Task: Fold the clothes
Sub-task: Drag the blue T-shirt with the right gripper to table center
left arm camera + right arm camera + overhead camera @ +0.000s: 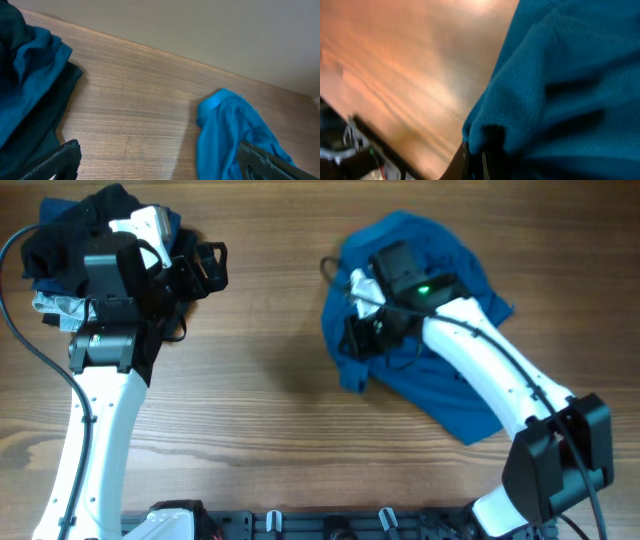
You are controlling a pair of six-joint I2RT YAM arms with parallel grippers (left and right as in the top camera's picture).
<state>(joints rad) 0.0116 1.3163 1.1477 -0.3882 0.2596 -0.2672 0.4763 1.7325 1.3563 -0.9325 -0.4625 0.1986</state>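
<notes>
Overhead shows one blue shirt (410, 235), one dark clothes pile (60, 240).

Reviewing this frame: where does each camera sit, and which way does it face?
Overhead: above the table, looking straight down; left arm, right arm, dark clothes pile, blue garment.
Left wrist: raised, facing across the table; its open fingers at the bottom corners.
Right wrist: pressed close to the blue garment; right gripper pinching a fold.
Shared: all three show the blue garment.
</notes>
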